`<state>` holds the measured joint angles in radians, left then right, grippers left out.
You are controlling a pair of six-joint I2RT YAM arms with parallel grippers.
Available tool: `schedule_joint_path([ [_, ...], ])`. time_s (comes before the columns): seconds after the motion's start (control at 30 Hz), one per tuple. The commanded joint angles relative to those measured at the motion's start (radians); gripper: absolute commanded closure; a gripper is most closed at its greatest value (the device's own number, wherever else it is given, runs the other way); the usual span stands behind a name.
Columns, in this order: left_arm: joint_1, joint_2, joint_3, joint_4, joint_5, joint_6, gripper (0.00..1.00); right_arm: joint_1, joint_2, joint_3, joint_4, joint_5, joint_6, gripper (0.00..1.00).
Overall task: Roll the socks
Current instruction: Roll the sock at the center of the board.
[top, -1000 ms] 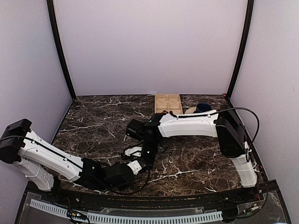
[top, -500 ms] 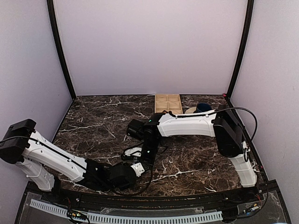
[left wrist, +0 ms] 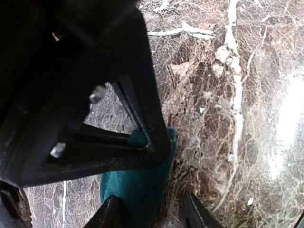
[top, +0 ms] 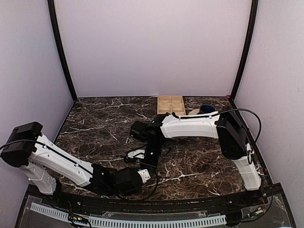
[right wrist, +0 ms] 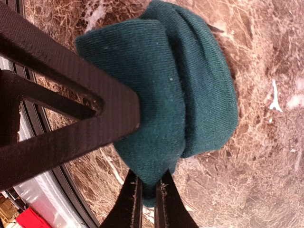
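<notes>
A dark teal sock (right wrist: 190, 85) lies bunched in folds on the marble table. My right gripper (right wrist: 148, 190) is shut on a fold at the sock's lower end. In the left wrist view the same sock (left wrist: 135, 190) shows under the black frame of the right gripper's finger (left wrist: 137, 114). My left gripper (left wrist: 154, 213) stands open around its end, with the left finger against the fabric and the right finger apart from it over bare marble. From above, both grippers meet near the table's front centre, the left gripper (top: 144, 172) just below the right gripper (top: 146, 164), and they hide the sock.
A wooden compartment tray (top: 171, 105) sits at the back of the table. A dark blue mug (top: 207, 109) stands at the back right with a pale object (top: 194, 112) beside it. The table's black front rail (right wrist: 47, 156) runs close to the sock.
My left gripper's jaws have spread wider, and the left arm has slid a little to the right along the front edge. The right arm has barely moved and keeps its pinch.
</notes>
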<state>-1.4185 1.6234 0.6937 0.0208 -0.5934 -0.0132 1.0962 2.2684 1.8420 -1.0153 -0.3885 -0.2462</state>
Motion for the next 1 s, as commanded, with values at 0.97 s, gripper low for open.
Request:
schedule_joint_path([
  [0.97,0.112,0.102,0.108,-0.151,0.231,-0.012,0.87,-0.008,0.021,-0.01,-0.016,-0.138,-0.041,0.98],
])
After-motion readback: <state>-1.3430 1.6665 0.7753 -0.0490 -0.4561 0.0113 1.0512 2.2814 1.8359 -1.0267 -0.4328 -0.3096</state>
